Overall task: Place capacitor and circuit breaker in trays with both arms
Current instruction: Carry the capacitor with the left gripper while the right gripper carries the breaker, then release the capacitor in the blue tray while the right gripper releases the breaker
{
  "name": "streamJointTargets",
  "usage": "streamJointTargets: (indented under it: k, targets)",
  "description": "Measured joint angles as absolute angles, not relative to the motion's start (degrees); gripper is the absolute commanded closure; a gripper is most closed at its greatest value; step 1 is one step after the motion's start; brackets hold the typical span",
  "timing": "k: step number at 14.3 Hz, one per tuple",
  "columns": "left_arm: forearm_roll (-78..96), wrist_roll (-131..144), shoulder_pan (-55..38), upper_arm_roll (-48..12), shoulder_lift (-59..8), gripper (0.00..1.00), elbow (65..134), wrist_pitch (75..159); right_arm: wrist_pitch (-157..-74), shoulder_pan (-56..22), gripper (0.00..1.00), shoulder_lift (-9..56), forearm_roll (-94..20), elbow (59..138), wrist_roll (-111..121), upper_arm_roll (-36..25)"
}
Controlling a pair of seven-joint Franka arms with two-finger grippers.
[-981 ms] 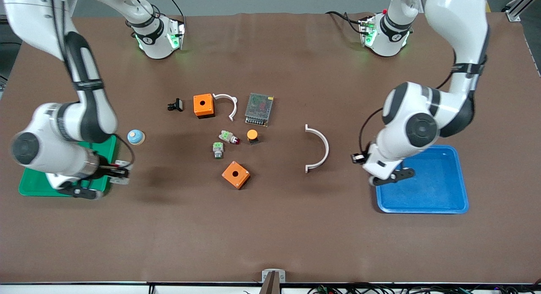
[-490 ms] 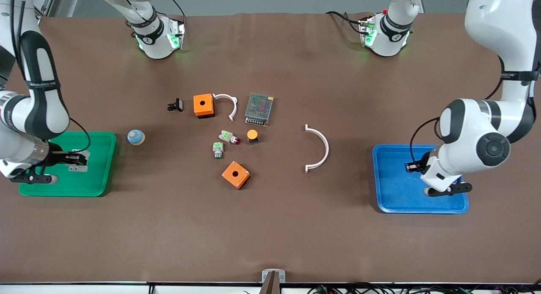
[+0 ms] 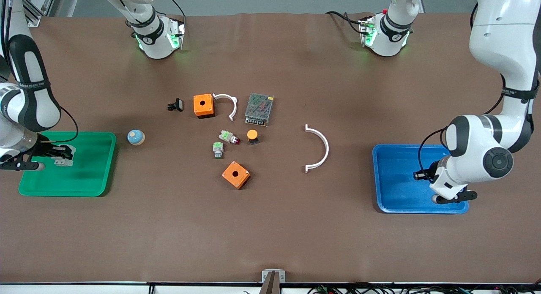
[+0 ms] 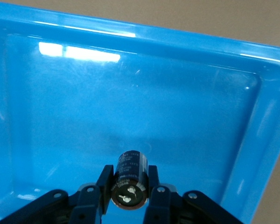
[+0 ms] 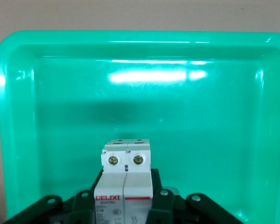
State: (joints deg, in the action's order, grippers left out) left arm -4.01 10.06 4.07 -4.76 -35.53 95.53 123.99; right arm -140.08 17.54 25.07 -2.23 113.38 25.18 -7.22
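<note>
My left gripper point(image 3: 422, 175) point(image 4: 129, 186) is shut on the capacitor point(image 4: 129, 181), a small black cylinder with a pale silvery end, and holds it over the blue tray point(image 3: 393, 188) point(image 4: 130, 107). My right gripper point(image 3: 59, 154) point(image 5: 126, 196) is shut on the circuit breaker point(image 3: 63, 155) point(image 5: 125, 172), a white-and-grey block with two screw terminals showing, and holds it over the green tray point(image 3: 93, 175) point(image 5: 144, 102). Both trays hold nothing else.
Mid-table lie two orange boxes point(image 3: 203, 105) point(image 3: 236, 174), a metal mesh box point(image 3: 259, 109), two white curved clips point(image 3: 228, 103) point(image 3: 319, 148), two grey-and-green push-buttons point(image 3: 228, 137) point(image 3: 217, 150), an orange-capped button point(image 3: 252, 135), a black clip part point(image 3: 175, 104) and a blue-topped knob point(image 3: 136, 137).
My left gripper moved with the capacitor from the blue tray's inner edge to over its middle. My right gripper moved with the circuit breaker from the green tray's inner edge to over the tray.
</note>
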Motion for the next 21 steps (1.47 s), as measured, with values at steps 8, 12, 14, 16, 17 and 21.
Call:
streamJointTargets:
  k: [8, 12, 14, 16, 17, 21]
  targets:
    - [-4.03, 10.09, 4.06, -4.83, -38.95, 0.58, 94.86, 126.35, -143.97, 19.99, 1.00, 29.78, -3.35, 113.42, 25.41, -7.08]
    - [-4.03, 10.10, 4.06, -4.85, -38.96, 0.00, 94.65, 126.37, -143.90, 19.99, 1.00, 29.93, -5.37, 113.32, 25.33, -6.54]
    - [-4.03, 10.13, 4.06, -4.91, -38.29, 0.00, 94.11, 126.23, -143.82, 19.99, 1.00, 30.00, -6.18, 113.10, 25.33, -6.40]
    - [-4.03, 10.13, 4.06, -4.94, -36.07, 0.00, 93.65, 124.01, -143.82, 19.99, 1.00, 30.34, -6.37, 112.99, 25.33, -6.37]
    - [-4.03, 10.13, 4.06, -4.98, -34.35, 0.00, 93.49, 121.73, -143.82, 19.99, 1.00, 30.60, -6.40, 112.95, 25.33, -6.35]
    - [-4.02, 10.12, 4.04, -5.22, -26.26, 0.00, 94.12, 112.62, -143.82, 19.99, 0.09, 31.06, -6.45, 112.58, 25.33, -6.18]
